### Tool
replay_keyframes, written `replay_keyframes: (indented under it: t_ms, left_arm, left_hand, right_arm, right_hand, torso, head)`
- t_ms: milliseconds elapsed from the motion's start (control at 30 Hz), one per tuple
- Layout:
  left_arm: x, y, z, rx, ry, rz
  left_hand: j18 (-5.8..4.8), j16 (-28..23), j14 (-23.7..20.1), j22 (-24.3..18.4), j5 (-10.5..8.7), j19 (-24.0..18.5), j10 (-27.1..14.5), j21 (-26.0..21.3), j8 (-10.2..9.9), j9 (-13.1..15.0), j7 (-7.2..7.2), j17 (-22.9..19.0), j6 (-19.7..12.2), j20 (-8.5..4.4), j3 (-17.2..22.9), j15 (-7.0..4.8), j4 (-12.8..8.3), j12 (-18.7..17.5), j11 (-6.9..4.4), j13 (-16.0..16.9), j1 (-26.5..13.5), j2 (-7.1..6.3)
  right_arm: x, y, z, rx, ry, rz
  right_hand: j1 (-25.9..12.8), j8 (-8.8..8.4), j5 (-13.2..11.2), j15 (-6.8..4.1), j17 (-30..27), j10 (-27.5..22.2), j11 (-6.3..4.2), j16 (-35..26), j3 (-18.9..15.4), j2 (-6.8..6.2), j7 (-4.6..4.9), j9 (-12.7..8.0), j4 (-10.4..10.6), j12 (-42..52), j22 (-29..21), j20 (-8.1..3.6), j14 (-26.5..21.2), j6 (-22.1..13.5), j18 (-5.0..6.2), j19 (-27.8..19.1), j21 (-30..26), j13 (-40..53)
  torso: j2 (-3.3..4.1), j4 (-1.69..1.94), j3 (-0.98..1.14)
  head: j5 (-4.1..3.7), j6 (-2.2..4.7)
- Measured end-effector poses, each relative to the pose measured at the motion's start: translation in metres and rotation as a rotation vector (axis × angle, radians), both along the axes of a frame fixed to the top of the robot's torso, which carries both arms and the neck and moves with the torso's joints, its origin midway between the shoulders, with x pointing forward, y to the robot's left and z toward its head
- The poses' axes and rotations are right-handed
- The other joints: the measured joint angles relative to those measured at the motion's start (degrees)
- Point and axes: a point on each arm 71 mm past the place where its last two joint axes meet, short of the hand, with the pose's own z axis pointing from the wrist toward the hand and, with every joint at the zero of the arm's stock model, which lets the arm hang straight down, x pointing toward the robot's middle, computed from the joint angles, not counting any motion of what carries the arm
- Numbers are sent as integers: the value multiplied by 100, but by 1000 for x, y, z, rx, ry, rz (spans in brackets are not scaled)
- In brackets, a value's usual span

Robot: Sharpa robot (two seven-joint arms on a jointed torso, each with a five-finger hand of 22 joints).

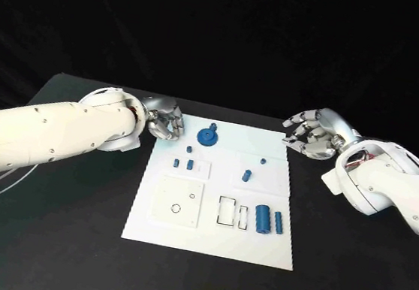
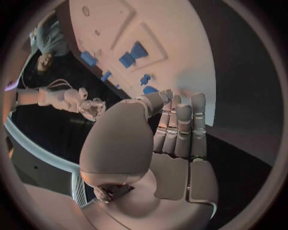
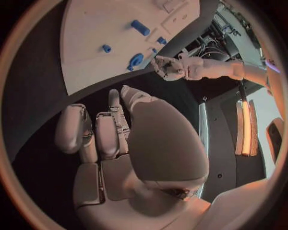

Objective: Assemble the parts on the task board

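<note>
Early stage, little seated | blue parts [image 1: 211,137] loose across white board [image 1: 152,226] mid-table | left hand [image 1: 165,121] and right hand [image 1: 315,132] flanking far corners, fingers loosely curled, holding nothing

Two white robot arms with smooth rounded shells, dotted with small dark screws, each end in a silver segmented robot hand: the left robot hand [image 1: 166,120] and the right robot hand [image 1: 312,131]. Thin pale cables trail beside the left arm [image 1: 36,136]; red wiring shows at the wrist of the right arm [image 1: 404,193].
</note>
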Motion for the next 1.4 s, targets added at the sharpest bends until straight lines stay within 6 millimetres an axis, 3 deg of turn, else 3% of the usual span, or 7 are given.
replay_keyframes:
  t_ms: [233,267,467,567,967,1000,1400]
  left_arm:
    - [-5,27,15,-361,25,72]
    - [-7,28,17,-409,34,69]
    - [-18,32,25,-688,117,72]
    - [-24,31,27,-838,174,89]
    - [-36,33,32,-1020,224,102]
    - [-37,33,32,-1024,224,102]
    - [-38,35,32,-1040,226,109]
  left_hand:
    - [-1,-927,-427,-243,0,-121,-194,-415,0,54,60,-574,-63,79,0,24,0,-1,47,-100,-45,-44]
    - [-1,-988,-430,-254,0,-129,-194,-416,0,56,60,-616,-64,87,0,24,0,-1,48,-104,-45,-44]
    - [-2,-1123,-568,-322,0,-373,-195,-554,1,77,62,-716,-64,68,-1,67,0,0,48,-122,-45,-43]
    - [-2,-1123,-569,-344,0,-373,-196,-570,1,102,80,-722,-85,68,-1,65,1,2,48,-125,-45,-43]
    - [-2,-1123,-569,-363,0,-373,-194,-571,1,104,82,-728,-124,68,-1,65,1,4,48,-126,-46,-42]
    - [-2,-1123,-569,-366,0,-373,-195,-571,1,104,82,-729,-124,68,-1,65,1,4,48,-126,-46,-42]
    - [-2,-1124,-569,-402,0,-373,-196,-637,1,105,83,-754,-125,68,-2,65,1,4,49,-129,-46,-42]
  right_arm:
    - [-2,13,-7,-217,-71,126]
    - [-2,15,-9,-251,-78,140]
    - [-2,27,-23,-408,-102,188]
    - [-2,32,-30,-463,-113,198]
    - [-3,52,-46,-522,-134,219]
    - [-3,53,-46,-522,-135,219]
    - [0,58,-51,-526,-124,217]
  right_hand:
    - [-174,-1,0,1,128,1,-1,113,524,-168,-33,-50,-418,-803,0,-22,1,249,-1,24,125,-886]
    - [-283,-1,0,1,161,1,-1,125,574,-276,-47,-52,-417,-869,0,-22,1,269,-1,25,127,-935]
    - [-307,-2,0,2,226,6,3,212,618,-300,-47,-59,-448,-1066,0,-40,2,373,-3,45,245,-1181]
    - [-466,-3,0,3,276,5,3,267,705,-458,-50,-62,-535,-1176,0,-40,2,396,-3,45,393,-1320]
    - [-468,-4,0,3,265,212,24,267,759,-451,-45,-64,-591,-1331,0,-40,3,669,-4,44,594,-1572]
    - [-585,-4,0,3,264,212,24,267,760,-334,-50,-64,-591,-1332,0,-40,3,680,-5,44,607,-1586]
    - [-673,-3,0,-1,261,485,9,301,1051,-245,-67,-57,-820,-1465,0,-42,0,951,-7,86,810,-1736]
  torso:
    - [-3,2,1]
    - [-2,3,1]
    - [2,13,-9]
    - [2,23,-13]
    - [3,25,-19]
    - [3,25,-19]
    - [4,20,-7]
  head:
    - [-147,93]
    - [-171,105]
    - [-259,143]
    - [-285,146]
    - [-312,140]
    - [-315,137]
    - [-307,109]
